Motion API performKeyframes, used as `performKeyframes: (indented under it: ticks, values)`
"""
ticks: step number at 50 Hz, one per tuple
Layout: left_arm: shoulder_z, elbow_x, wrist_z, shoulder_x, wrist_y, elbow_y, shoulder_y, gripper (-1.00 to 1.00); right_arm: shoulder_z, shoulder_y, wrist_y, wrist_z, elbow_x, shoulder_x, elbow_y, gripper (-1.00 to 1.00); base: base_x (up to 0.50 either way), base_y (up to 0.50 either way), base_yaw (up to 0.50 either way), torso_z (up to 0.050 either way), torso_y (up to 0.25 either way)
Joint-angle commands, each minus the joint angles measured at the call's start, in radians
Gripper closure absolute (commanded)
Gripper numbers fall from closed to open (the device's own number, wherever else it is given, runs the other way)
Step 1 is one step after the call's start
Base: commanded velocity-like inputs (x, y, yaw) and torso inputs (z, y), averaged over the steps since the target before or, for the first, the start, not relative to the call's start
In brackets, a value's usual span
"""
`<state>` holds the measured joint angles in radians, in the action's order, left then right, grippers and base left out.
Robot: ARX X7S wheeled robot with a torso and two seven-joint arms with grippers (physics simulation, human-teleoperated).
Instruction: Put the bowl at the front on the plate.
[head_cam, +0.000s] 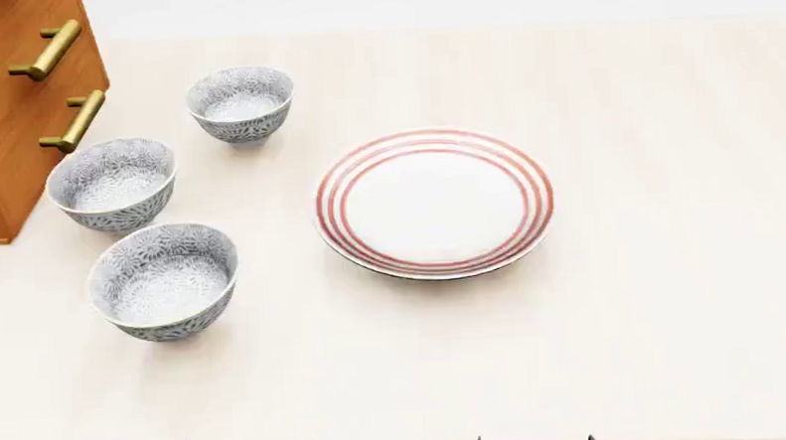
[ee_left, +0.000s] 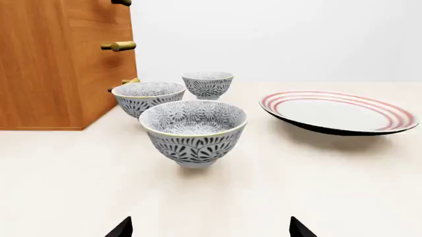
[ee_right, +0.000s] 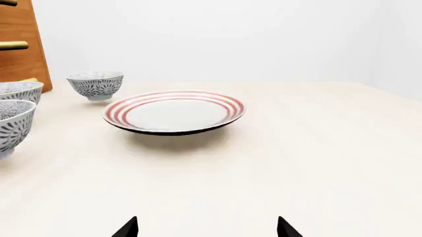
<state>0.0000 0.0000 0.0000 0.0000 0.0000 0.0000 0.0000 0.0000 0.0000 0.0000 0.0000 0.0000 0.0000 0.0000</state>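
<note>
The left gripper (ee_left: 209, 229), jaws spread and empty, sits just short of the bowl (ee_left: 193, 130), the plate (ee_left: 339, 112) off to its right.

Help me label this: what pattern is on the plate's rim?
Three thin concentric red rings on white plate, clearest in the head view.

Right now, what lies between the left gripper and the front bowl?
Nothing: the left wrist view shows only bare table between the left gripper and the front bowl.
</note>
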Motion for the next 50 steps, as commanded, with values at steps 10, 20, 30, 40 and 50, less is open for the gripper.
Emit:
performKeyframes:
  ticks: [10, 20, 30, 40, 50]
  values:
    - [0.044, -0.048, -0.061, -0.038, -0.02, 0.007, -0.001, -1.0, -0.05, -0.002, 0.017, 0.057, 0.037, 0.04, -0.011, -1.0, 0.0, 0.0, 0.0, 0.0, 0.0]
    - [0.053, -0.094, -0.082, -0.059, -0.129, 0.053, -0.018, -1.0, -0.061, 0.025, 0.121, 0.087, 0.058, 0.068, -0.098, -1.0, 0.0, 0.0, 0.0, 0.0, 0.0]
    - [0.057, -0.137, -0.102, -0.088, -0.287, 0.192, -0.093, -1.0, -0.079, 0.076, 0.306, 0.098, 0.068, 0.104, -0.275, -1.0, 0.0, 0.0, 0.0, 0.0, 0.0]
    - [0.097, -0.149, -0.106, -0.119, -0.415, 0.315, -0.141, -1.0, -0.073, 0.108, 0.441, 0.101, 0.095, 0.135, -0.4, -1.0, 0.0, 0.0, 0.0, 0.0, 0.0]
    - [0.118, -0.171, -0.111, -0.141, -0.566, 0.439, -0.236, -1.0, -0.088, 0.199, 0.607, 0.096, 0.109, 0.171, -0.549, -1.0, 0.0, 0.0, 0.0, 0.0, 0.0]
